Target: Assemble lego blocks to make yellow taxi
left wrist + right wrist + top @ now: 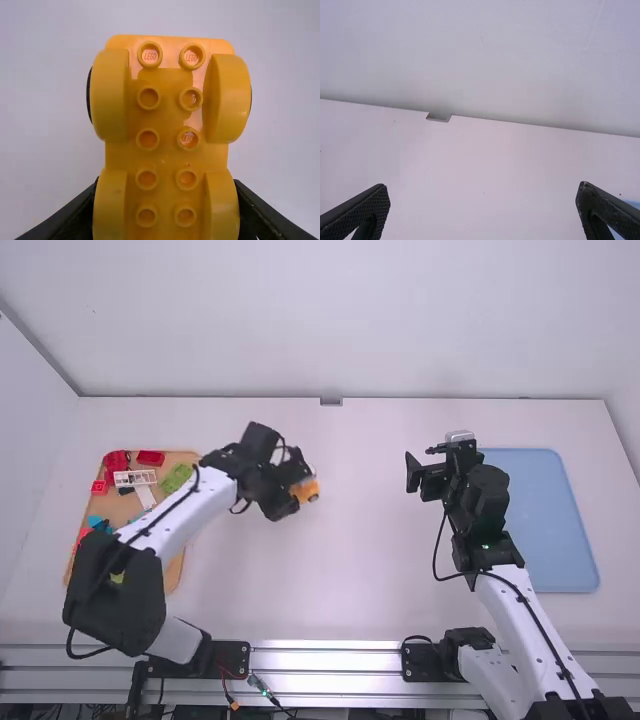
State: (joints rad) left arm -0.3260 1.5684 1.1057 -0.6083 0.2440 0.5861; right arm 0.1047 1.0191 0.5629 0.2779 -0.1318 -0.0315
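A smooth white table (pixel 350 590) met a pale wall (pixel 330 320) along a straight far edge. The left gripper (pixel 299 480) was closed on a yellow-orange, studded plastic car base with four round wheels (pixel 165 155), held left of the table's middle, well apart from the far edge. Across a broad white stretch, the right gripper (pixel 420 462) stood with fingers spread. Beyond it lay a flat, light-blue rectangular tray (pixel 548 530), near the table's right edge. Leftward, the left arm partly covered a tan rectangular board (pixel 174 578) bearing red, green, white and blue pieces.
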